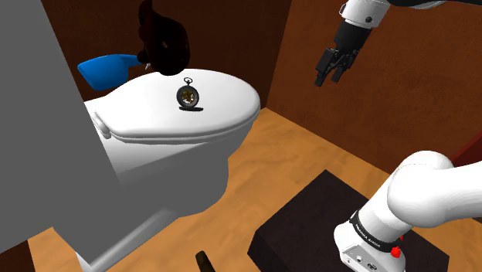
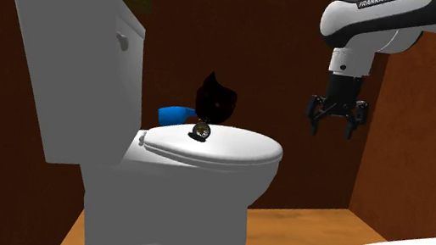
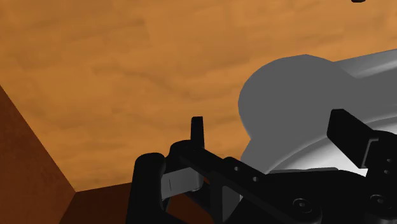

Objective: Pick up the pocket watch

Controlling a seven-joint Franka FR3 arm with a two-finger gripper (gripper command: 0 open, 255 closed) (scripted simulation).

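Observation:
The pocket watch (image 1: 188, 96) is small, round and dark with a pale ring, and it lies on the closed white toilet lid (image 1: 216, 116). In the second exterior view the watch (image 2: 201, 131) sits near the lid's back, just under a black shape. My gripper (image 1: 328, 77) hangs in the air well off to the shoulder view's right of the lid, slightly higher than the watch and touching nothing. Its fingers stand apart, open, in the second exterior view (image 2: 336, 123) and in the wrist view (image 3: 272, 130), where they are over the floor and the toilet's grey rounded side (image 3: 299, 108).
The white toilet tank (image 1: 39, 116) rises at the shoulder view's left. A black shape (image 1: 162, 35) and a blue object (image 1: 104, 69) sit behind the lid. Brown walls (image 1: 402, 93) close in behind the gripper. The dark stand (image 1: 309, 224) rests on the wooden floor (image 1: 293, 147).

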